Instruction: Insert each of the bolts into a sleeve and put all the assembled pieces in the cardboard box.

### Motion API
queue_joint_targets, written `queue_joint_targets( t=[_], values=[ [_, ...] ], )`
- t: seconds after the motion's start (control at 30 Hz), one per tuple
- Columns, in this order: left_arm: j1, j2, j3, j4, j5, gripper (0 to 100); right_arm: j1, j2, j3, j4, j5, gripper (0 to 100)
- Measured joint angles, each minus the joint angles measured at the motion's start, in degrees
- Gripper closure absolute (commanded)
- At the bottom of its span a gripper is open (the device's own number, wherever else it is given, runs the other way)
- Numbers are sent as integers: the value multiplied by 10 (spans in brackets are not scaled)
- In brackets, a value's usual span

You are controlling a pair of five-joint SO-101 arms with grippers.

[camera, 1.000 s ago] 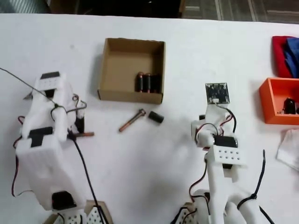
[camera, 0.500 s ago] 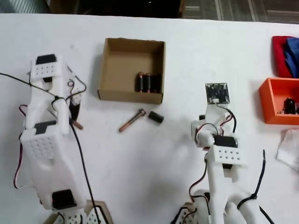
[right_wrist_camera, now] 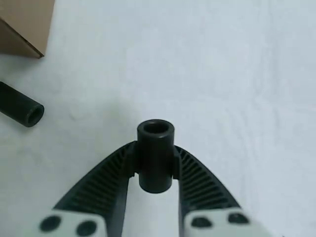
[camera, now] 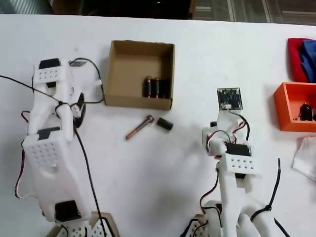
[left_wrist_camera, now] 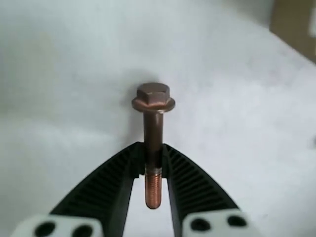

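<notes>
My left gripper point(left_wrist_camera: 152, 150) is shut on the shank of a copper bolt point(left_wrist_camera: 153, 106), whose hex head points away from the wrist, above bare white table. My right gripper point(right_wrist_camera: 155, 148) is shut on a black sleeve point(right_wrist_camera: 155, 143) with its open end facing away. In the high view the left arm point(camera: 52, 123) stands left of the cardboard box point(camera: 114, 74), and the right arm point(camera: 232, 148) is off to the box's right. Between them a loose bolt point(camera: 139, 127) and a loose sleeve point(camera: 165, 124) lie on the table. Assembled pieces point(camera: 157, 87) rest inside the box.
An orange bin point(camera: 284, 108) holding a dark item sits at the right edge, with red and blue cloth point(camera: 302, 58) behind it and a white cloth point(camera: 306, 155) in front. The loose sleeve point(right_wrist_camera: 20, 104) and a box corner point(right_wrist_camera: 24, 24) lie near my right gripper.
The left arm has swung back and up with the bolt, which pointed right across the table and now sits hidden under the wrist in the high view. The right arm has kept still.
</notes>
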Motion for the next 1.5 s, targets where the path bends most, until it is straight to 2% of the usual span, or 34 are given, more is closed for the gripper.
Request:
queue_joint_targets(
  t=[0.27,0.4,0.53,0.73,0.87,0.93,1.1,1.27,1.5],
  values=[
    [-18,-35,6,-4,-11,880,0,0,0,0,0,978],
    [-40,-122,100,-41,-26,880,0,0,0,0,0,978],
    [-62,-254,276,-141,-27,879,0,0,0,0,0,978],
    [-69,-463,568,-375,-28,877,0,0,0,0,0,978],
    [-69,-521,673,-486,-28,833,0,0,0,0,0,978],
    [-68,-522,682,-498,-26,802,0,0,0,0,0,978],
    [-43,-476,665,-486,21,801,0,0,0,0,0,978],
    [-11,-389,579,-435,29,828,0,0,0,0,0,978],
    [-11,-279,470,-423,30,831,0,0,0,0,0,978]
  ],
)
